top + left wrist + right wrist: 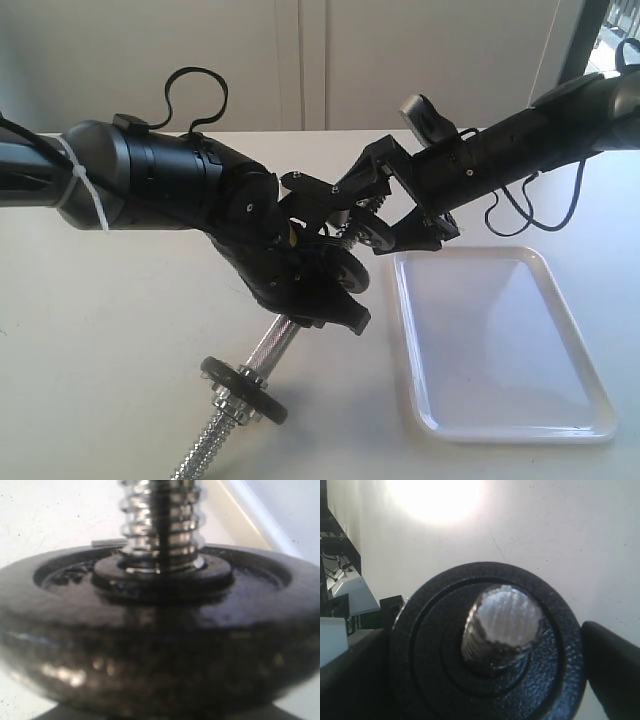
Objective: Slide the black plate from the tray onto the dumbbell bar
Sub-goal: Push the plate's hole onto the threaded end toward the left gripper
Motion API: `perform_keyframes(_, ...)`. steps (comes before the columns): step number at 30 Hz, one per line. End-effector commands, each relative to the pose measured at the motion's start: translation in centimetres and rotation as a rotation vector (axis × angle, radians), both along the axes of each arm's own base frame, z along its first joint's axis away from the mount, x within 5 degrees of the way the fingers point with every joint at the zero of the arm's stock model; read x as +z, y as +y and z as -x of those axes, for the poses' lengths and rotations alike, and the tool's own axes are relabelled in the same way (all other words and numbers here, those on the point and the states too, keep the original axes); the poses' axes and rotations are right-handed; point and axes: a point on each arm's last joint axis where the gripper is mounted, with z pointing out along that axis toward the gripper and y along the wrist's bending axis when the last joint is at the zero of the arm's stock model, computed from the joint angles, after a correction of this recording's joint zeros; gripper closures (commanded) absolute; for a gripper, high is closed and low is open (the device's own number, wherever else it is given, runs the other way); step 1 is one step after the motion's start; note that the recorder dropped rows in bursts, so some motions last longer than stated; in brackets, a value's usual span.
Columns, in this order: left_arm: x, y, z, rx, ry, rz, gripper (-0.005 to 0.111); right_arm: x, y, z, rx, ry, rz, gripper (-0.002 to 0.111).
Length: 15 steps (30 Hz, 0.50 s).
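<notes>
Right gripper [395,230] grasping black plate [427,645] by rim, middle of frame, away from tray [560,330] at lower right. Dumbbell bar [262,352] tip poking through hole. Left gripper [320,285] clenching bar. Best: keeping plate straight, pushing slowly.

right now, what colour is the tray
The tray is plain white, best seen in the exterior view.

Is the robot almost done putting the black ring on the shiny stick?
Nearly. Done: the tray is empty, so the black plate is off it. In hand: the right gripper holds the plate, and the dumbbell bar pokes its tip through the hole while the left gripper holds the bar. Left: push the plate further along the bar and let go.
</notes>
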Motion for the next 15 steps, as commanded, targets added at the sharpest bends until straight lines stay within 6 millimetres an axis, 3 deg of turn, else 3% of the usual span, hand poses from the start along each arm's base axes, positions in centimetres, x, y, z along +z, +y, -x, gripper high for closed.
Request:
perform_keyframes(1, 3.45, -0.45, -0.13, -0.005, -0.109, 0.122, 0.107, 1.61, 0.41, -0.12, -0.012, -0.022, -0.101, 0.018)
perform_keyframes(6, 3.45, -0.45, -0.13, -0.005, -0.109, 0.122, 0.107, 1.61, 0.41, -0.12, -0.012, -0.022, -0.101, 0.003)
perform_keyframes(15, 3.45, -0.45, -0.13, -0.005, -0.109, 0.122, 0.107, 1.58, 0.31, -0.14, -0.005, -0.034, -0.098, 0.003)
